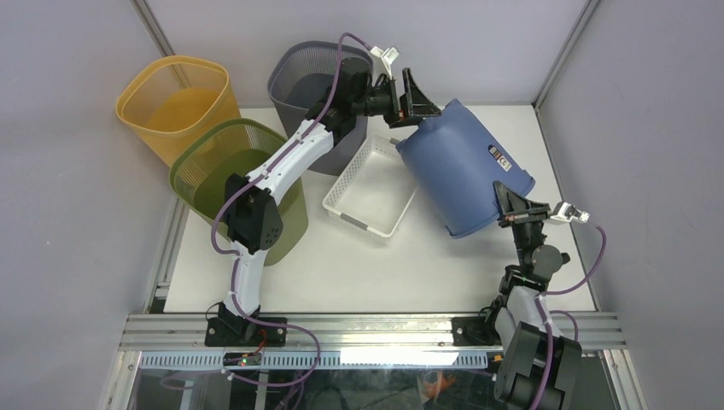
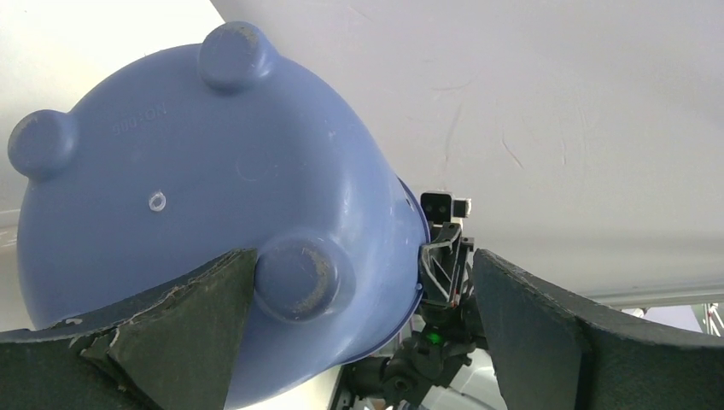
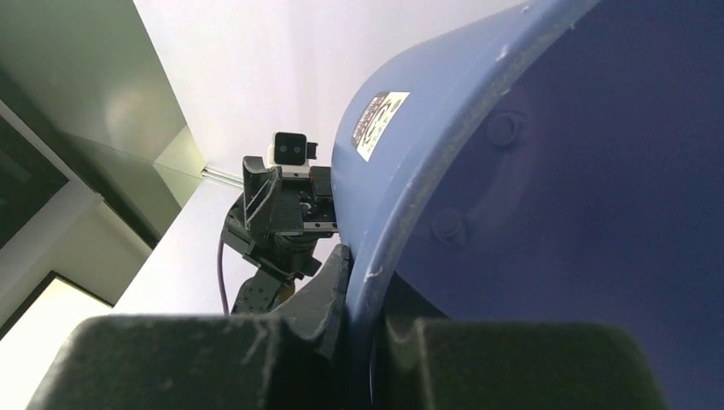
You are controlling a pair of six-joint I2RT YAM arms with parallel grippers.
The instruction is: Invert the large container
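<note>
Closest in the right wrist view are the dark fingers [image 3: 324, 299] of the right gripper [image 1: 510, 207], pinched on the rim of the blue bin [image 1: 465, 166], one outside the wall and one inside the mouth. From above, that bin lies tipped well over on its side above the right half of the white table [image 1: 367, 273], its mouth turned toward the near right corner and its base toward the far left. Whether its lower side rests on the table cannot be told. A small label [image 1: 499, 160] faces upward on its wall. At the base end the left gripper [image 1: 420, 107] stands spread wide and holds nothing; in its wrist view its fingers [image 2: 196, 316] frame the bin's underside with three round feet, one finger overlapping a foot, though contact cannot be judged. Just left of the bin sits a white basket [image 1: 362, 222], and the bin's lower edge overlaps the basket's right rim in the top view. Past the basket, a grey mesh bin [image 1: 307, 73], a green mesh bin [image 1: 183, 162] and a yellow bin [image 1: 162, 141] crowd the far left corner. Bare table runs from the basket and the bin to the metal rail [image 1: 367, 329] at the near edge. The bin's mouth lies near the table's right edge, and the grey side panel [image 1: 649, 128] rises just beyond.
</note>
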